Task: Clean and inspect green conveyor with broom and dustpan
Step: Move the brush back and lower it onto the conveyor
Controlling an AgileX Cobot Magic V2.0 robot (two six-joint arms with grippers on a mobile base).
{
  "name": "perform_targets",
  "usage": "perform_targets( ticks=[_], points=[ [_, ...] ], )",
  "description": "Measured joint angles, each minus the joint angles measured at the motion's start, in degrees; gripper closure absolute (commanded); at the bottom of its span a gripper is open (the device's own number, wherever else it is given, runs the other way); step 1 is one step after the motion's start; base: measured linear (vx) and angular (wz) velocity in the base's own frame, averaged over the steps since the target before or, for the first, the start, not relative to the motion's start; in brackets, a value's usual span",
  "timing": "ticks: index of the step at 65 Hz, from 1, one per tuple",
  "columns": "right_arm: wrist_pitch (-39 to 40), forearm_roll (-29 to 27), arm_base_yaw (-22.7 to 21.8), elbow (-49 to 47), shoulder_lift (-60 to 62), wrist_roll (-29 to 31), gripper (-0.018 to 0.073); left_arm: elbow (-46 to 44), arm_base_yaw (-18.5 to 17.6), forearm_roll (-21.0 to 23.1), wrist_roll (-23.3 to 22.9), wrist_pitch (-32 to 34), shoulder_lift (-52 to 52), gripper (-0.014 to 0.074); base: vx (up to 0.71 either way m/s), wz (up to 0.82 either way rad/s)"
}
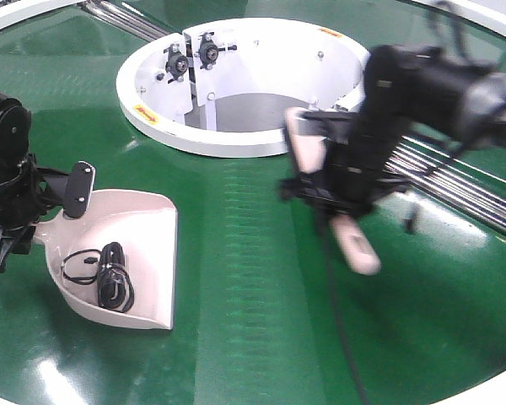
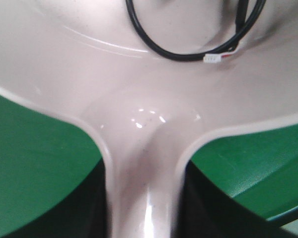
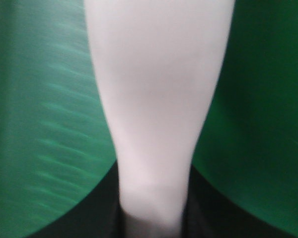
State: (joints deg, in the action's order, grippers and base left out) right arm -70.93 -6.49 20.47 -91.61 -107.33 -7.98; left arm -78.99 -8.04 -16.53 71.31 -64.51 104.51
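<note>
The pale pink dustpan point(image 1: 139, 232) rests on the green conveyor point(image 1: 253, 321) at the left, with a coiled black cable point(image 1: 108, 274) lying inside it. My left gripper point(image 1: 42, 207) is shut on the dustpan's handle; in the left wrist view the dustpan point(image 2: 144, 163) neck runs down between the dark jaws and the cable point(image 2: 188, 49) loops above. At right of centre, my right gripper point(image 1: 337, 181) is shut on the broom point(image 1: 354, 245), held above the belt and blurred. The right wrist view shows the broom point(image 3: 156, 109) handle filling the middle. Its bristles are hidden.
The white round hub point(image 1: 236, 84) with its open well sits behind the arms. Chrome roller strips point(image 1: 455, 181) cross the belt at the right and at the far left top. The conveyor's white outer rim point(image 1: 497, 388) shows at the lower right.
</note>
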Motion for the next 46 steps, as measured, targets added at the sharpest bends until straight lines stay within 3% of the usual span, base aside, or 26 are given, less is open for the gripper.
perform_targets(
  ticks=[20,46],
  points=[
    [0.7,0.6,-7.6,16.3,5.0,6.5,0.0564,0.0,0.0,0.0,0.0,0.0,0.0,0.0603,0.00,0.00],
    [8.3,1.5,-8.7,26.7,5.2,7.6,0.0558,0.0,0.0,0.0,0.0,0.0,0.0,0.0603,0.00,0.00]
  ],
)
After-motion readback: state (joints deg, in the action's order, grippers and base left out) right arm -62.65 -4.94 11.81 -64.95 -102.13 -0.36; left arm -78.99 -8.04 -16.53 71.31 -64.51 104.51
